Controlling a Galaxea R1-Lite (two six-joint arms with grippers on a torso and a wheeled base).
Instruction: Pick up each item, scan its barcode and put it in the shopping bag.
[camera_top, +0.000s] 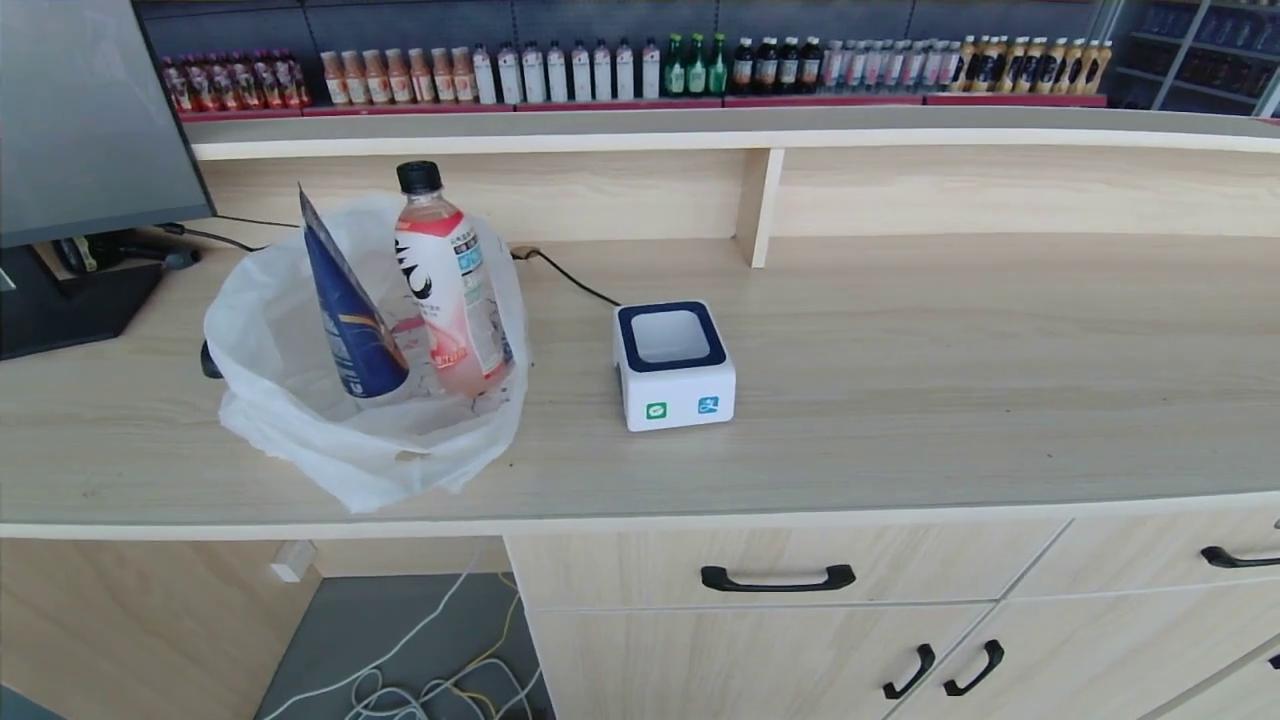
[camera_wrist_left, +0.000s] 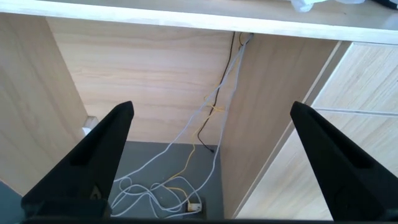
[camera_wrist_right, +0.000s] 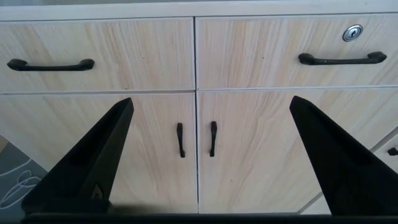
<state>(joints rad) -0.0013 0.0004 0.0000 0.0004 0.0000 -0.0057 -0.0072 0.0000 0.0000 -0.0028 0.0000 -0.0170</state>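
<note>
While the bag (camera_top: 262, 330) sits on the counter (camera_top: 950, 380), a bottle (camera_top: 450, 290) and a blue pouch (camera_top: 350, 320) stand in it, both leaning, with a gap between them. The scanner (camera_top: 673, 365) sits just beside the bag, window up. The left gripper (camera_wrist_left: 211, 106) is in front of the counter, fingers wide apart and empty, facing cables (camera_wrist_left: 186, 186) on the floor. The right gripper (camera_wrist_right: 210, 102), likewise spread and empty, faces the drawers (camera_wrist_right: 99, 56) and cabinet doors (camera_wrist_right: 261, 149).

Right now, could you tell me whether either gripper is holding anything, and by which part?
Nothing is held: the left gripper and the right gripper are both open, with nothing between their fingers.
</note>
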